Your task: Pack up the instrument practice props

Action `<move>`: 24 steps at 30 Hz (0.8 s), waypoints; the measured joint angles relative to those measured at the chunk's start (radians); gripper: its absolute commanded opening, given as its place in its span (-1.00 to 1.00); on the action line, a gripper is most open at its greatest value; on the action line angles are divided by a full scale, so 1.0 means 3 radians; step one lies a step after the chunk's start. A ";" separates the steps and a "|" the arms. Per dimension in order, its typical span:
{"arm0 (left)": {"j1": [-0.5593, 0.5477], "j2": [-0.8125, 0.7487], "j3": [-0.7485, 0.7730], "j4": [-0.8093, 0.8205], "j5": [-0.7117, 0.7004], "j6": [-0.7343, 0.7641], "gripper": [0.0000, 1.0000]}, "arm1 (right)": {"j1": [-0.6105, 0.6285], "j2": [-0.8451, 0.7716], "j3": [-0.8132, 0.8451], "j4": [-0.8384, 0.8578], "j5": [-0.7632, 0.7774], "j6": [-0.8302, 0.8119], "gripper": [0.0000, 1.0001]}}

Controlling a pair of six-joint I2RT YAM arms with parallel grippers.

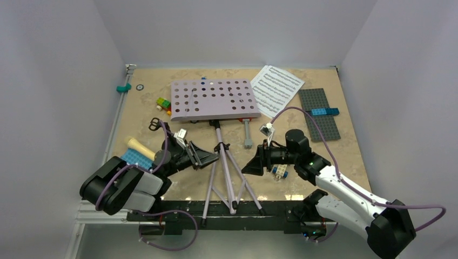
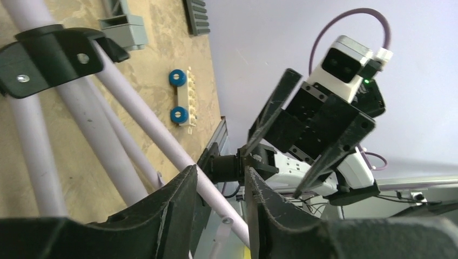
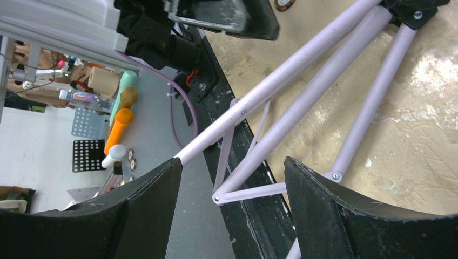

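- Lilac music stand (image 1: 212, 99) lies flat on the table (image 1: 345, 156). Its perforated desk is toward 12 o'clock and its tripod legs (image 1: 232, 183) reach to 6 o'clock, between the two arms.
- It is probably light but awkward: stiff thin tubes, a wide desk that makes it top-heavy, and hinged braces that may fold. The round tubes look slippery, so the shaft by the black collar (image 1: 221, 145) seems the surest place to grip.
- Left gripper (image 1: 204, 158) is at 9 o'clock of the legs. Its jaws stand a little apart with one leg crossing the gap, and I cannot tell whether the pads touch it.
- Right gripper (image 3: 232, 162) is at 3 o'clock of the legs, with its jaws spread wide and holding nothing.
- Sheet-music pages (image 1: 278, 89), at 2 o'clock of the desk, are flimsy and lie flat, so they are best lifted by an edge.
- Cream microphone (image 1: 141, 147), at 9 o'clock, is rigid and may roll.
- The pages show printed staves too small to read, and no brand or label is legible.
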 measured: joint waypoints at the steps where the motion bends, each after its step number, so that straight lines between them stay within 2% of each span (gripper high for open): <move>1: 0.0000 -0.0041 0.0000 -0.0013 0.0018 0.0022 -0.10 | 0.0000 -0.0003 0.0001 -0.0041 0.0015 -0.0027 0.48; 5: -0.0076 -0.0528 0.0027 -0.0421 0.0055 0.0225 -0.02 | -0.0003 -0.0034 0.0061 -0.0268 0.0164 -0.0127 0.50; 7: -0.0219 -0.0951 0.0139 -0.0941 0.0022 0.0431 0.04 | -0.0003 -0.0047 0.0122 -0.0373 0.0235 -0.0174 0.51; 9: -0.0497 -0.1470 0.0434 -0.1759 -0.0170 0.0790 0.07 | -0.0003 -0.0025 0.0224 -0.0482 0.0296 -0.0217 0.53; 12: -0.0745 -0.1893 0.0871 -0.2567 -0.0418 0.1198 0.12 | -0.0003 0.0112 0.0381 -0.0562 0.0332 -0.0245 0.57; 14: -0.0778 -0.2069 0.1081 -0.3025 -0.0643 0.1377 0.15 | -0.0003 0.0276 0.0478 -0.0603 0.0326 -0.0248 0.59; 19: -0.0778 -0.2096 0.1166 -0.3789 -0.1038 0.1511 0.21 | 0.0037 0.0699 0.0582 -0.0680 0.0301 -0.0214 0.63; 24: -0.0867 -0.1942 0.1141 -0.4439 -0.1333 0.1504 0.33 | 0.0354 0.1038 0.0855 -0.0870 0.0406 -0.0225 0.66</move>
